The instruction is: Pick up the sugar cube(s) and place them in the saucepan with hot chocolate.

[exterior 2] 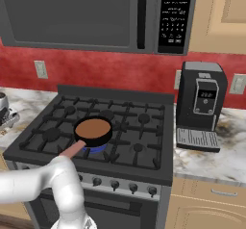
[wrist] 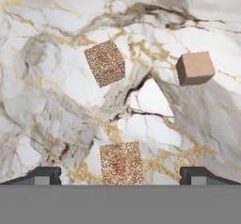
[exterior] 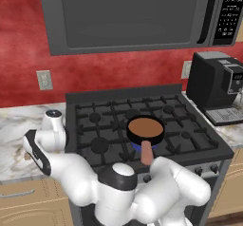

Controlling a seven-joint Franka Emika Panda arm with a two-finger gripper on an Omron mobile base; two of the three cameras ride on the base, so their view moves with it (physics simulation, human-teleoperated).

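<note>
Holding brown liquid, the saucepan (exterior: 145, 129) sits on the stove (exterior: 118, 125); the tool (wrist: 120, 176) gapes wide over a sugar cube (wrist: 121, 163).

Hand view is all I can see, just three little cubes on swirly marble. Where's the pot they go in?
Observer: The saucepan sits on the stove, on a front burner, away from the cubes.
Operator: Is there chocolate in it?
Observer: Yes, smooth brown liquid fills it, and its handle points toward the stove's front edge.
Operator: Is the stove on?
Observer: A blue glow shows under the saucepan, so that burner looks lit.
Operator: Which way from the cubes is it?
Observer: The arm reaches over the marble counter left of the stove, so the saucepan lies to the right. In your view the gripper is open, with the nearest sugar cube between its tips.
</note>
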